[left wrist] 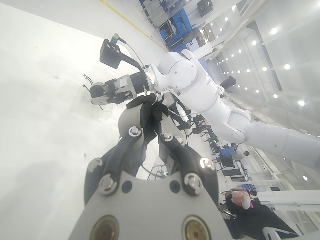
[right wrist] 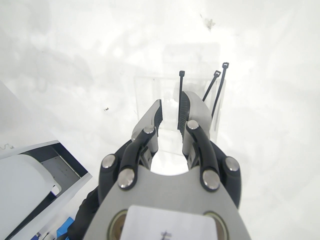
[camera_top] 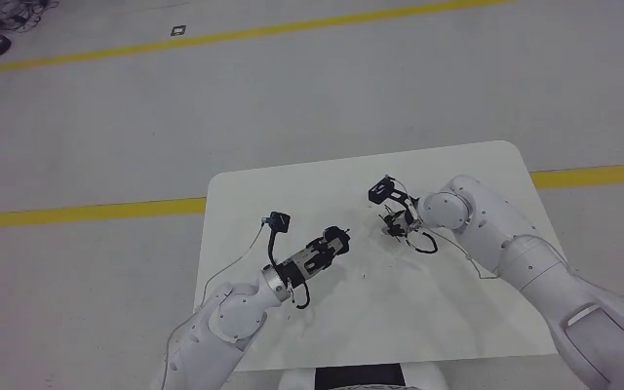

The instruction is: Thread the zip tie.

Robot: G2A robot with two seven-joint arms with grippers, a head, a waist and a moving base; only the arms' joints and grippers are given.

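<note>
- The desk [camera_top: 292, 195] is white, with rounded corners.
- A clear holder [right wrist: 147, 93] stands near the middle of the desk, a little toward the far edge.
- Three black zip ties stand upright in it, heads up.
- The right gripper [right wrist: 172, 98] sits over the holder with its fingers spread apart and holds nothing.
- One zip tie [right wrist: 180, 86] rises between those fingers. It lies along the ribbed pad [right wrist: 182, 111] of one finger and stands clear of the other. Its head sticks out past the fingertips.
- The second zip tie [right wrist: 211, 83] and the third zip tie [right wrist: 220, 83] lean just beside the same finger, on its outer side and outside the grip.
- The left gripper [camera_top: 336, 241] is near the middle of the desk, on the side toward the left edge. It points at the right gripper and is apart from it.
- A black crumpled piece [left wrist: 147, 121] sits at the tip of the left gripper. I cannot tell whether that gripper is open or closed, or what the piece is.
- A small pale scrap [right wrist: 209, 23] lies on the desk beyond the holder, well apart from it.
- A yellow line [camera_top: 97, 211] runs across the floor beyond the left edge of the desk.
</note>
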